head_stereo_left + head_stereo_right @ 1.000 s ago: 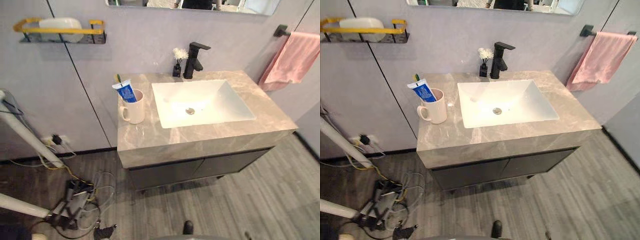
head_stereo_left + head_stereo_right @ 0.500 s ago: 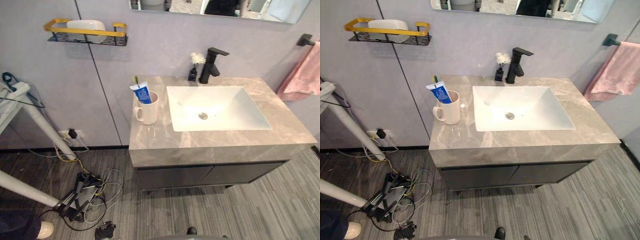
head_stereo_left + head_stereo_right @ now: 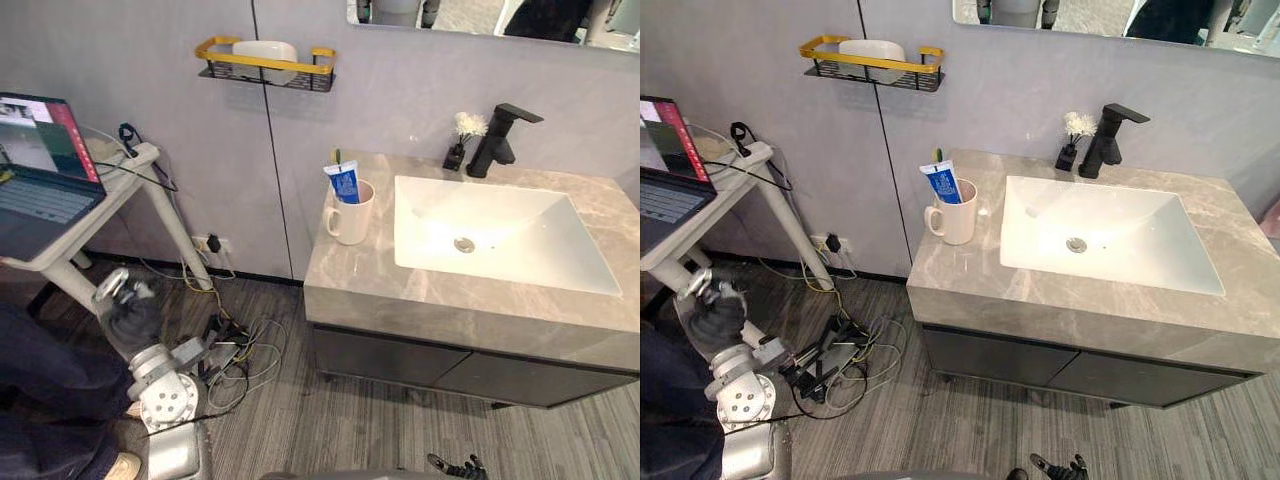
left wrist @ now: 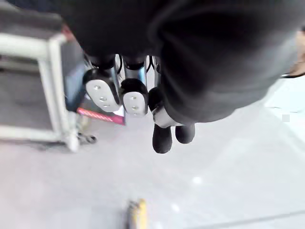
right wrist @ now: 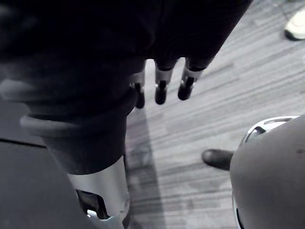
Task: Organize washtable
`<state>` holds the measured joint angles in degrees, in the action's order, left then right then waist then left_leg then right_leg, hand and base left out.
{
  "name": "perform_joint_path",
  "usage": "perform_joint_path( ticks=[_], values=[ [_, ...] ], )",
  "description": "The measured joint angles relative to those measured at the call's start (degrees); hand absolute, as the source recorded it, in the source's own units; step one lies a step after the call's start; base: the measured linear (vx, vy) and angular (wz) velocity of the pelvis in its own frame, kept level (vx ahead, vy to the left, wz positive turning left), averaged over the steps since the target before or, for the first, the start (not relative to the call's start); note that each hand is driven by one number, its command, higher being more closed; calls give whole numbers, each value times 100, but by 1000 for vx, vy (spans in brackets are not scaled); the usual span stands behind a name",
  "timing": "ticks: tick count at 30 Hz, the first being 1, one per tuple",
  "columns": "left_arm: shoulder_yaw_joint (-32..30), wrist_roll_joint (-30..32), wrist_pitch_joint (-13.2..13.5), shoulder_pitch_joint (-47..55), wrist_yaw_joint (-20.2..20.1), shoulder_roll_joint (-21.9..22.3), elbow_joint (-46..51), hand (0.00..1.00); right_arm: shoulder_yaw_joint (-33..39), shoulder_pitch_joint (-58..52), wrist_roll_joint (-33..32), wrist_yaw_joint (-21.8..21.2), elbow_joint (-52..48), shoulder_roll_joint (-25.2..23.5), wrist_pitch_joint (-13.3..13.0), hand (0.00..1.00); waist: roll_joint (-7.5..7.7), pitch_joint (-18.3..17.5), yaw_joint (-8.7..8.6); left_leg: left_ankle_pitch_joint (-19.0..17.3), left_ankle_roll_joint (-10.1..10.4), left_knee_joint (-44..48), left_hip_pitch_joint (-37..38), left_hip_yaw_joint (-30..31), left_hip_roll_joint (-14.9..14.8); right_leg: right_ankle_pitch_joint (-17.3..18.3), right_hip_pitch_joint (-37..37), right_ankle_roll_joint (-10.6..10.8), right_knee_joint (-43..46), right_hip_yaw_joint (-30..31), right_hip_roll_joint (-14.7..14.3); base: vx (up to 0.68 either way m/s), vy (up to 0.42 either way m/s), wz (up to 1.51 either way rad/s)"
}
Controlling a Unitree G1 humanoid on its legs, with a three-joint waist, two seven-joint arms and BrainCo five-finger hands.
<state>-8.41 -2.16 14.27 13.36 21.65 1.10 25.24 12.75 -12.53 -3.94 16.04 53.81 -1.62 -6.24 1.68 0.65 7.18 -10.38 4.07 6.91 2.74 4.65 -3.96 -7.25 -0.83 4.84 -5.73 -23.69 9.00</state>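
Right hand [image 5: 161,91]: we see it hanging low over the grey plank floor [image 3: 330,420], fingers [image 5: 186,88] straight and slack, holding nothing.
Left hand [image 3: 718,320]: low at our left by the side table's leg, well apart from the washstand; its fingers [image 4: 134,97] sit loose with nothing in them.
Person [image 3: 40,400]: a dark trouser leg and a pale shoe at the near left corner.
Side table [image 3: 120,175]: white, to our left, with an open laptop [image 3: 40,170] on top.
Washstand [image 3: 380,290]: grey marbled top over dark cabinet doors, set against the wall.
Mug [image 3: 352,212]: white, on the top's left part, just beside the sink, handle turned left; a blue and white toothpaste tube [image 3: 343,183] and a green-tipped toothbrush [image 3: 337,155] stand in it.
Sink [image 3: 560,260]: white, rectangular, sunk into the top.
Tap [image 3: 497,135]: black, at the sink's back edge, a small dark vase [image 3: 455,155] of white flowers just to its left.
Shelf [image 3: 265,62]: black wire with a yellow rail, on the wall up and left of the mug; we make out a white dish [image 3: 265,48] in it.
Mirror [image 3: 470,12]: its lower edge shows above the tap.
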Motion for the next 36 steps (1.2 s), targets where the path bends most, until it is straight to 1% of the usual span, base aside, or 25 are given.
perform_joint_path(
  ticks=[2,3,5,6,8,9,11,12,13,14,16,17,19,20,21,22,23,26,28,29,31,34,36],
  values=[
    [747,-522,110,62,-591,-308,534,100,-85,28,1,-21,0,16,4,0,5,1,-20,-20,-31,6,-4,-40,-11,-1,3,-2,0,25,-35,-68,-9,-7],
    [931,-639,117,80,-716,-388,633,100,-84,34,1,-41,0,18,4,0,5,1,-28,-23,-34,8,-4,-47,-15,0,5,0,0,31,-49,-48,-24,-10],
    [1609,-1165,132,78,-1236,-609,886,100,-85,34,4,-161,32,44,6,0,4,0,-60,-25,-38,7,-2,-107,-30,-20,39,-26,-1,83,-92,-27,-19,-12],
    [1814,-1317,137,60,-1342,-651,895,100,-88,30,5,-181,58,49,7,0,4,-2,-69,-25,-38,5,-2,-125,-34,-47,48,-62,-1,99,-98,-15,3,-16],
    [2524,-2094,101,36,-1705,-831,871,100,-92,55,5,-248,117,94,14,0,4,-4,-67,-25,-37,-6,-5,-235,-41,-93,120,-56,-1,206,-112,-9,9,-21],
    [2711,-2259,72,10,-1792,-893,844,100,-89,55,5,-252,126,97,12,0,3,-3,-81,-25,-37,-4,-5,-251,-41,-104,127,-45,-1,221,-113,-3,8,-14],
    [3453,-2959,-145,-242,-2110,-1314,789,100,-91,83,6,-267,165,113,12,0,4,-9,-189,-25,-37,-1,-3,-283,-33,-116,146,-41,-1,272,-113,0,11,-9],
    [3643,-3157,-215,-337,-2211,-1421,782,100,-89,82,6,-278,169,118,11,0,8,-14,-189,-25,-36,-2,-3,-321,-31,-127,176,-39,-1,318,-114,-6,20,-24],
    [3960,-3399,-298,-532,-2371,-1650,721,100,-87,95,3,-318,182,145,6,0,9,-16,-204,-25,-37,-1,-13,-382,-21,-155,240,-46,-2,400,-114,-12,23,-31],
    [4101,-3595,-400,-704,-2513,-1767,558,100,-87,128,3,-383,205,156,4,0,8,-16,-255,-25,-37,6,-19,-435,-9,-181,282,-52,-2,466,-109,-13,19,-31],
    [4104,-3745,-481,-849,-2543,-1809,329,100,-89,198,1,-391,265,161,2,0,11,-13,-351,-26,-38,14,-25,-500,1,-203,328,-65,-3,527,-106,-18,10,-22],
    [4113,-3770,-512,-1073,-2535,-1811,21,100,-92,220,1,-396,288,170,0,0,14,-12,-385,-29,-42,14,-23,-547,5,-225,361,-70,-5,590,-117,-23,4,-20],
    [4091,-3725,-516,-1283,-2525,-1799,-373,100,-105,266,1,-401,342,207,8,0,6,-9,-418,-31,-43,16,-13,-577,6,-239,380,-77,-7,639,-123,-24,-1,-15],
    [3973,-3631,-526,-1367,-2515,-1746,-704,100,-145,305,2,-400,345,235,12,0,-12,0,-504,-31,-44,16,-14,-591,7,-244,394,-81,-17,650,-125,-36,-10,-17],
    [3809,-3448,-541,-1467,-2476,-1636,-1082,100,-194,319,-1,-403,326,259,11,0,-32,17,-532,-37,-49,13,-14,-631,7,-249,424,-90,-27,669,-134,-39,-12,-15],
    [3695,-3305,-565,-1498,-2417,-1570,-1243,100,-206,338,-1,-405,317,270,11,0,-44,36,-564,-48,-52,9,-15,-637,6,-250,429,-95,-28,682,-139,-38,-12,-17],
    [3428,-3058,-610,-1505,-2317,-1477,-1504,100,-206,367,-3,-406,285,276,9,0,-78,66,-644,-68,-49,12,-18,-649,1,-233,442,-120,-30,712,-154,-24,-8,-12],
    [2933,-2571,-649,-1698,-2103,-1361,-1918,100,-207,363,-3,-469,194,307,12,0,-128,137,-639,-95,-34,-11,-18,-782,-31,-230,538,-118,-30,848,-209,-3,-15,-24],
    [2713,-2333,-650,-1910,-1990,-1345,-2067,100,-207,352,1,-501,107,325,13,0,-156,181,-636,-93,-35,-43,-23,-794,-47,-231,580,-120,-30,880,-229,17,-12,-12],
    [2544,-2098,-647,-2024,-1895,-1345,-2114,100,-207,352,1,-502,101,326,16,0,-164,184,-644,-88,-42,-84,-24,-832,-64,-246,622,-133,-30,926,-251,50,-8,-14],
    [2326,-1849,-647,-2202,-1755,-1338,-2151,100,-217,350,1,-502,68,323,15,0,-163,196,-643,-96,-28,-98,0,-896,-104,-259,652,-115,-29,963,-293,89,-6,-16],
    [2076,-1707,-644,-2520,-1539,-1291,-2158,100,-287,325,2,-501,-34,328,15,0,-186,217,-657,-101,-19,-121,6,-915,-113,-259,698,-117,-28,969,-306,89,9,-6],
    [1908,-1404,-633,-2787,-1333,-1191,-2156,100,-328,275,3,-504,-128,311,13,0,-165,220,-639,-93,-18,-88,-83,-943,-63,-265,805,-111,-3,1013,-262,98,38,-6]
  ],
)
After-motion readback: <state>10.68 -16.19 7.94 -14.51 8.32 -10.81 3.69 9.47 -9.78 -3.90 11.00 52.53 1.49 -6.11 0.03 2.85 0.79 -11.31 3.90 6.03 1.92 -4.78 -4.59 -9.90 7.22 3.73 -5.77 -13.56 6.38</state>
